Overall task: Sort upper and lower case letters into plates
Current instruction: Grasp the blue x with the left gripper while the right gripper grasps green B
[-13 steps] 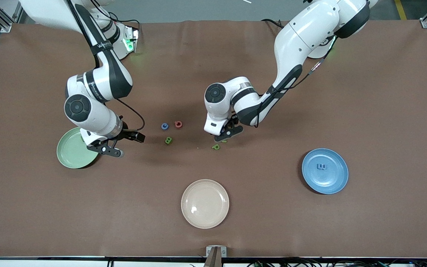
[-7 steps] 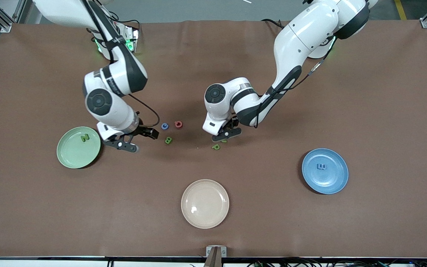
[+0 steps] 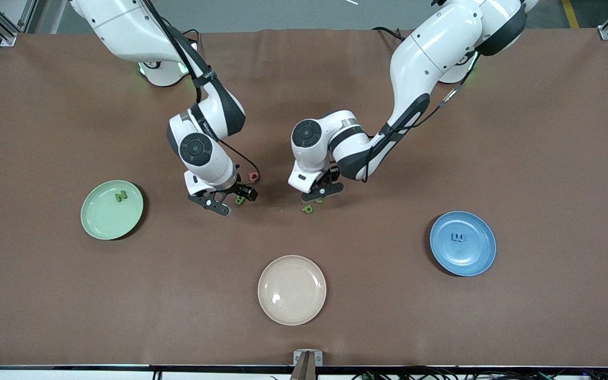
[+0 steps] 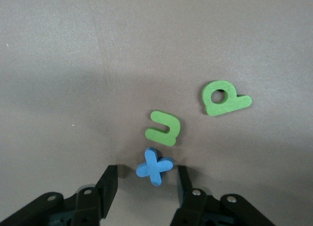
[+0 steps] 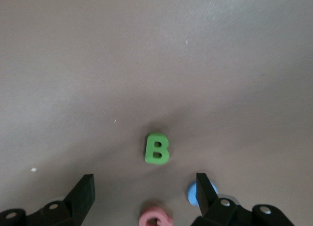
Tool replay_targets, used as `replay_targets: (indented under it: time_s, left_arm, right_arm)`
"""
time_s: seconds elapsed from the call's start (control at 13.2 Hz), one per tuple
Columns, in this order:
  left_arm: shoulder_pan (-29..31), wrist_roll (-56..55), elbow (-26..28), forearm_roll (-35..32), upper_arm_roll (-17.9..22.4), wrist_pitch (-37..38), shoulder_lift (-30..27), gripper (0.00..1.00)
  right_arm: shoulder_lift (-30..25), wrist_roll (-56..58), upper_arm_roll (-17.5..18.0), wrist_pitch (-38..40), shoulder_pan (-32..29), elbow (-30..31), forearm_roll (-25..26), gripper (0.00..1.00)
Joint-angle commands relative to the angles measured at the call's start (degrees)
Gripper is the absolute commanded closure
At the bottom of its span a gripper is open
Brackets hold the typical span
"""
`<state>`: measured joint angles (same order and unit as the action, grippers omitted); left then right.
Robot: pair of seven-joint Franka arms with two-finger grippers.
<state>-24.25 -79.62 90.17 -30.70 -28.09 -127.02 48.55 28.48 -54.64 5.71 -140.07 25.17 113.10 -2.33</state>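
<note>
A brown table (image 3: pixel 547 158) carries 3 plates: pale green plate (image 3: pixel 104 216) holding N (image 3: pixel 120 196), blue plate (image 3: pixel 473 253) holding E (image 3: pixel 457 237), cream plate (image 3: pixel 292 290). Right gripper (image 3: pixel 226 199) spread above green B (image 5: pixel 157 148); left gripper (image 4: pixel 146 196) spread around blue x (image 4: pixel 154 165), u (image 4: pixel 163 128) and p (image 4: pixel 224 98) nearby.

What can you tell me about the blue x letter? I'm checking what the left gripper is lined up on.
The blue x letter is a small chunky piece, foam-like by its look, with rounded arms. It lies flat on the brown table, between the open fingers of the left gripper, which do not touch it. A green u letter lies just beside it, very close or touching. In the front view the gripper hides it.
</note>
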Motion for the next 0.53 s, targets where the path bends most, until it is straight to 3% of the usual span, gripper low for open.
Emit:
replay_targets:
  time_s: [0.0,0.3,0.46]
  left_arm:
    - [-0.1,0.79,-0.35,-1.12,0.4,0.02,0.14,0.45]
    - [-0.1,1.4,-0.96,-1.12,0.49,-0.07,0.31,0.45]
    - [-0.36,1.23,-0.79,-1.03,0.75,-0.07,0.31,0.47]
  right_arm:
    - [2.18,-1.78,-0.35,-3.1,0.76,0.72,-0.49,0.15]
    - [2.89,-1.78,-0.44,-3.8,0.41,0.72,-0.49,0.28]
    - [3.51,-1.7,-0.44,-4.42,0.32,0.72,-0.49,0.41]
